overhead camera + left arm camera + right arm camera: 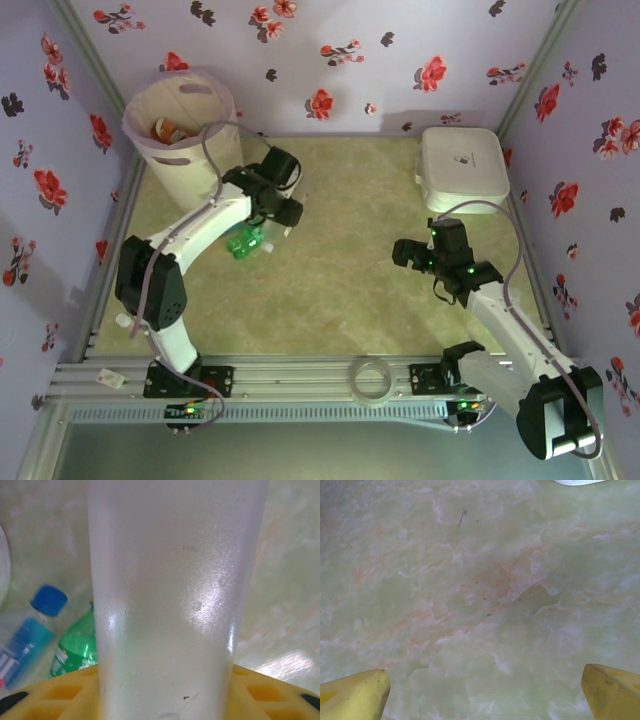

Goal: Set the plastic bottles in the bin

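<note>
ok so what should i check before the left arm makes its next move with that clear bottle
1. Clear bottle sits between the fingers of the left gripper: ok.
2. Grip is firm enough to lift: cannot tell, the contact points are hidden.
3. Green bottle and blue-capped bottle lie outside the fingers, to one side: ok.
4. Bin stands upright with its mouth open, just beyond the left arm: ok.
5. Right gripper is open over bare table, well away from the route to the bin: ok.
</note>
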Controlling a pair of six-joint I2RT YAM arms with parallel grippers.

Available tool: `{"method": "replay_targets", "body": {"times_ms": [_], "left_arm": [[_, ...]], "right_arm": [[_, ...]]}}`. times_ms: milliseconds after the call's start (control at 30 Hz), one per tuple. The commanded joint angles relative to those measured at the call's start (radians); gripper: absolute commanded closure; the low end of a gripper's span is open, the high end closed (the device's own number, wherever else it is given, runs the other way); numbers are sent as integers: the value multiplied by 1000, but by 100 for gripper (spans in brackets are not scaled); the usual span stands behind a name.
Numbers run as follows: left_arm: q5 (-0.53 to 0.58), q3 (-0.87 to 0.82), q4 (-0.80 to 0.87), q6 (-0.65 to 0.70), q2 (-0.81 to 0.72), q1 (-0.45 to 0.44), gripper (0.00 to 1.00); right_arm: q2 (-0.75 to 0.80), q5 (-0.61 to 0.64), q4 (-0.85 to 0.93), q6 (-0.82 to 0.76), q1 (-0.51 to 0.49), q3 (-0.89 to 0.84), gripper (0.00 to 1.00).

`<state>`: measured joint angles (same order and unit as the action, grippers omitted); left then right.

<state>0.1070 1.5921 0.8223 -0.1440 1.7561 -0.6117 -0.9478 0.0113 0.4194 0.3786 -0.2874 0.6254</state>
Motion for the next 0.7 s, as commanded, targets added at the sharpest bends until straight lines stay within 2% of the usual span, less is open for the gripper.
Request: {"method": "replay_targets", "body": {"times_ms": [0,167,300,467,667], "left_arm": [[13,150,66,62,-9,-1,49],[56,425,149,106,53,37,53],[51,581,110,87,88,91,53],[12,638,-49,-3,79,174,53],[-132,681,-173,-159,80,371,62]], "right_arm": [[21,9,26,9,5,29,1],[34,10,38,11,5,33,1],[58,27,47,8,4,21,1],[78,36,45,15,5,5,1],[104,43,53,9,5,-9,1]]}}
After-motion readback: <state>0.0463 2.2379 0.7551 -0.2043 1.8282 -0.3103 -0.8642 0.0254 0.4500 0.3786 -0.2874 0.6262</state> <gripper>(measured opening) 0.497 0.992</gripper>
